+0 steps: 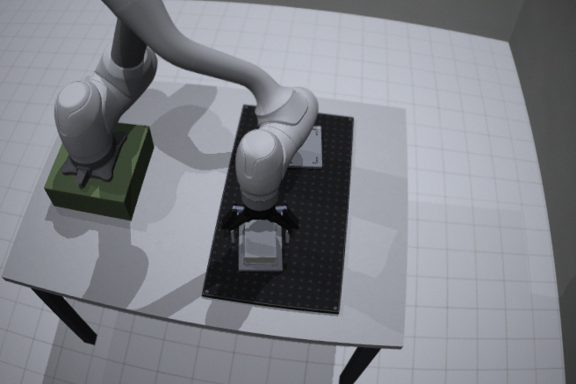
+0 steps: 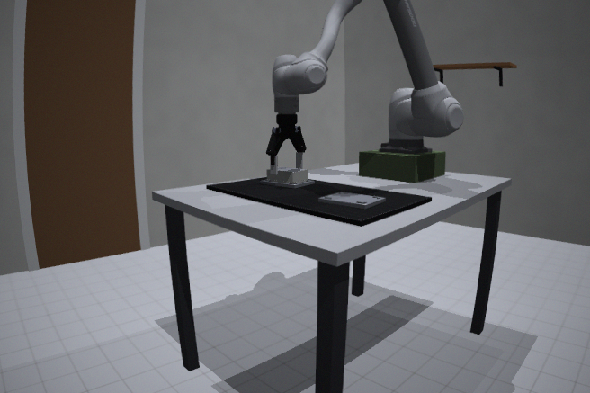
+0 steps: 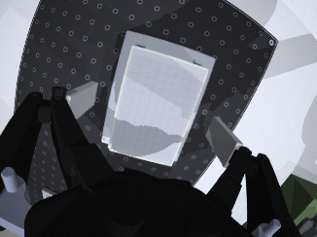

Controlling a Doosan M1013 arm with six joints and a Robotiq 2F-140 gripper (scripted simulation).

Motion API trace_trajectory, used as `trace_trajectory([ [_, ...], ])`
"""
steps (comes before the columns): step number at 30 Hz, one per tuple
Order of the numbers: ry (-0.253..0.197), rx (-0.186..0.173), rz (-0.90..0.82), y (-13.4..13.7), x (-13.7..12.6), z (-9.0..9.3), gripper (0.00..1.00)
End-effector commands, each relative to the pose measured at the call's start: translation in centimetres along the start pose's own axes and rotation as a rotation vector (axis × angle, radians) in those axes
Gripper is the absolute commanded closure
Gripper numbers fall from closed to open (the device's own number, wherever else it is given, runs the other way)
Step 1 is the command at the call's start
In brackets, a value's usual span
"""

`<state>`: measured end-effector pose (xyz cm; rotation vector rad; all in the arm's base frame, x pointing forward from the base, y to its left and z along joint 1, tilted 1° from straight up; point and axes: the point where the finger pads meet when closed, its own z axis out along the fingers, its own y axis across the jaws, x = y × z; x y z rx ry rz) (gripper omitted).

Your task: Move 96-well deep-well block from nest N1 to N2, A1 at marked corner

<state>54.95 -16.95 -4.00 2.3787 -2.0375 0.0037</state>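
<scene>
The pale deep-well block (image 1: 260, 244) (image 2: 290, 175) (image 3: 156, 99) stands on N2 (image 1: 259, 267) (image 2: 308, 182) (image 3: 170, 50), the nest on the right seen from the base. It looks level and lined up with the nest; full seating cannot be told. The A1 marks are too small to read. My gripper (image 1: 260, 236) (image 2: 286, 164) (image 3: 154, 110) is open, pointing down over the block. Its fingers stand on either side, with a gap on both sides in the wrist view. N1 (image 1: 306, 154) (image 2: 352, 199) holds no block and is partly hidden by the arm in the top view.
Both nests are on a black perforated board (image 1: 317, 229) (image 2: 394, 211) (image 3: 160, 12) on the grey table (image 1: 375, 239) (image 2: 275, 225). The arm's base stands on a green block (image 1: 91, 200) (image 2: 388, 165) at the table's other side.
</scene>
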Motion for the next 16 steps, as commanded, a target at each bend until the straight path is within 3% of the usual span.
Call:
trace_trajectory([
  [1,0.000,0.000,0.000,0.0,0.0,-0.2,0.00],
  [8,0.000,0.000,0.000,0.0,0.0,-2.1,0.00],
  [16,0.000,0.000,0.000,0.0,0.0,-2.1,0.00],
])
